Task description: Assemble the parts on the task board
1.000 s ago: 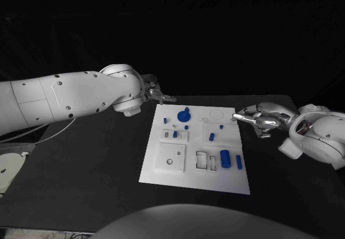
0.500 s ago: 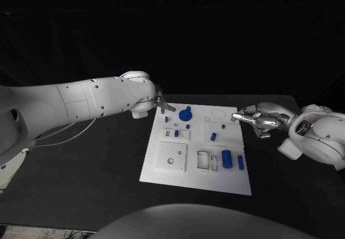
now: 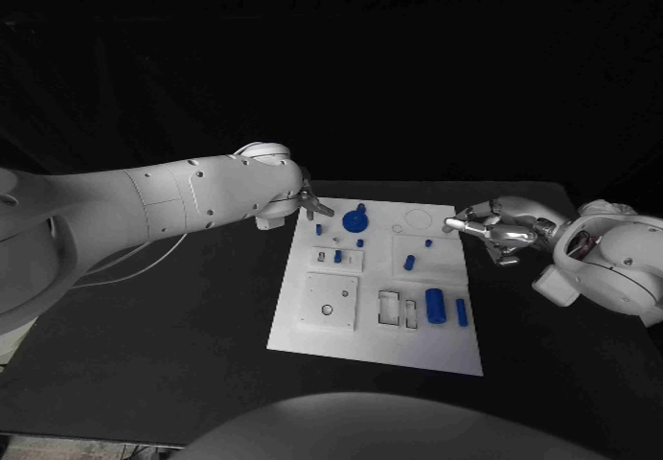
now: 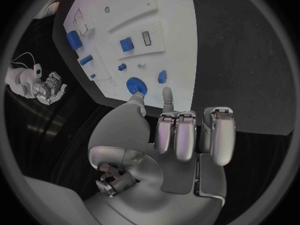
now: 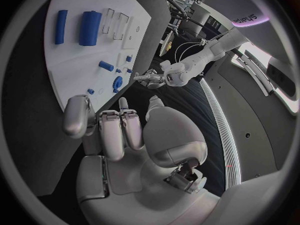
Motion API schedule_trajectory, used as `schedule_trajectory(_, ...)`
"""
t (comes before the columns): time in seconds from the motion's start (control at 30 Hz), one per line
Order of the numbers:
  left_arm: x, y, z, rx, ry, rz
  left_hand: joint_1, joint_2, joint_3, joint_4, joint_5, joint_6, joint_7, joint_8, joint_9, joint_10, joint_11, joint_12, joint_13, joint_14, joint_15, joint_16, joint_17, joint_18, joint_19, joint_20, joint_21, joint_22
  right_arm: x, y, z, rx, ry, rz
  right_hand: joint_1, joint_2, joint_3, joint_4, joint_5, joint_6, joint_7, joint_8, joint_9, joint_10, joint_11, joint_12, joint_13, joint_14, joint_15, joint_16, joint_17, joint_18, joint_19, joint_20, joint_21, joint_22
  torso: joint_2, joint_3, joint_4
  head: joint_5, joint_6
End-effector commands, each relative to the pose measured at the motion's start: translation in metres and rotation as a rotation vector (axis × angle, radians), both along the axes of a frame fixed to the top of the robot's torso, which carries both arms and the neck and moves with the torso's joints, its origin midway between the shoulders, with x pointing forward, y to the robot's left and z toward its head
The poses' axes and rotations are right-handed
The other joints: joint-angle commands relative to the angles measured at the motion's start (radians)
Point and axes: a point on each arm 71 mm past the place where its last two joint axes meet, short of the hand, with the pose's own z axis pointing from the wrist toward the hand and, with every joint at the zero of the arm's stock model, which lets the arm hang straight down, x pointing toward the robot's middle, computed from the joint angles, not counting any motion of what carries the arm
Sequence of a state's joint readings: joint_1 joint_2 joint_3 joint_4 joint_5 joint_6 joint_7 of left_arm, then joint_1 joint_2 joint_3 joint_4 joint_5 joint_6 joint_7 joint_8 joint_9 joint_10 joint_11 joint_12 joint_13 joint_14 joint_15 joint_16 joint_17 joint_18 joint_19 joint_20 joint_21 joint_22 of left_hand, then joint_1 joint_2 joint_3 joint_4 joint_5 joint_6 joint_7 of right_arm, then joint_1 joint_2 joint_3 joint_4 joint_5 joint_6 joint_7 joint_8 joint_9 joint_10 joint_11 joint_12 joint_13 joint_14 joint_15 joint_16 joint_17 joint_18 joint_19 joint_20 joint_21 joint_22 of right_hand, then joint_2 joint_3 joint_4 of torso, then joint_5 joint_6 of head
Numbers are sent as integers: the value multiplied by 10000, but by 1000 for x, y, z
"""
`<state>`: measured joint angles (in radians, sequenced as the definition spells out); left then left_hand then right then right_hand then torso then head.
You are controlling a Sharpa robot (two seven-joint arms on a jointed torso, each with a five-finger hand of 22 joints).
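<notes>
Swinging in from the side, the left arm [image 3: 152, 206] has brought its bulk further over the table than a second ago, its upper part now reaching closer to the board's far left corner. Its left hand [image 3: 307, 201] has come down lower. It hangs just off that corner, fingertips pointing at the board, and from the left wrist view the fingers are partly curled with nothing in them, thumb and one finger stretched toward the blue gear.

Across the table the right arm [image 3: 608, 259] looks just as it did before. The right hand [image 3: 493, 228] hovers by the board's far right edge, fingers loosely bent and apart, holding nothing.

The task board [image 3: 311, 335] lies flat in the middle of the black table [image 3: 166, 345], apparently unmoved. I'd judge the work barely begun or midway: the gear [image 3: 355, 222] sits at the far end, a large blue cylinder [image 3: 434, 305] and a slimmer blue bar [image 3: 459, 310] lie on the near right part, and rectangular slots [image 3: 397, 309] beside them are open. A blue block [image 3: 409, 262] and several small blue pegs dot the middle, whether seated or loose I can't tell. The square plate [image 3: 331, 302] with its hole looks unfilled.
</notes>
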<state>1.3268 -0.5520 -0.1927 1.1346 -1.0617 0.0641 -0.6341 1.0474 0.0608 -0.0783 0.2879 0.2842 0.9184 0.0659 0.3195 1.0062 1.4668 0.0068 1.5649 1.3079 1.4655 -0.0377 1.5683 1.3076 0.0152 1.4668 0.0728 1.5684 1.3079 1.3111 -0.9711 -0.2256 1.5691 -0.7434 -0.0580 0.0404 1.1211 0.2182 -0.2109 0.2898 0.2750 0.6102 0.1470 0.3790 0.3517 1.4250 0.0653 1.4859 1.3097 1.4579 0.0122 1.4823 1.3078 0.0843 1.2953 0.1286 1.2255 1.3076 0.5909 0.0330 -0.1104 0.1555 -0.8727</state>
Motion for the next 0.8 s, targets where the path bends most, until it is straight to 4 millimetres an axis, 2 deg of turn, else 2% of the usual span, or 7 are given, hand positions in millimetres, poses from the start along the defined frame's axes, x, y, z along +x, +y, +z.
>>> schedule_trajectory(0.03, 0, -3, -2, 69, 49, -260, 158, 27, -43, 4, 93, 42, 2, 82, 52, 1040, -67, 59, 2629, 1053, -89, 25, 2632, -152, 1040, -52, 24, 2629, -1, 2, 0, 75, 56, 213, -21, 31, -72, -14, 75, 49, 17, -46, -17, 74, -4, 29, 1569, 57, 13, 61, 1373, 0, 48, -24, 26, 1529, -1, 0, -4, 29, 1)
schedule_trajectory(0.23, 0, -6, -8, 89, 241, -369, 453, 76, -16, -6, 355, -63, -6, 136, 175, 1040, -79, 59, 2629, 1053, -101, 25, 2632, -152, 1040, -68, 24, 2629, 0, 2, -1, 58, 81, 218, 35, 47, -74, -22, 242, 52, 19, -56, -32, 59, -2, 22, 1553, 48, 13, 58, 1360, 3, 38, -26, 15, 1523, 0, -6, -4, 35, 1)
schedule_trajectory(0.8, 0, -6, -18, 77, 363, -376, 661, 112, 13, -14, 459, -139, 1, 139, 225, 1040, -74, 59, 2629, 1053, -97, 25, 2632, -152, 1040, -67, 24, 2629, -1, 1, -1, 24, 151, 213, 149, 59, -76, -25, 602, 69, 19, -73, -61, 38, -2, 13, 1531, 25, 15, 50, 1332, 8, 19, -26, -4, 1515, 13, 1, 13, 33, 1)
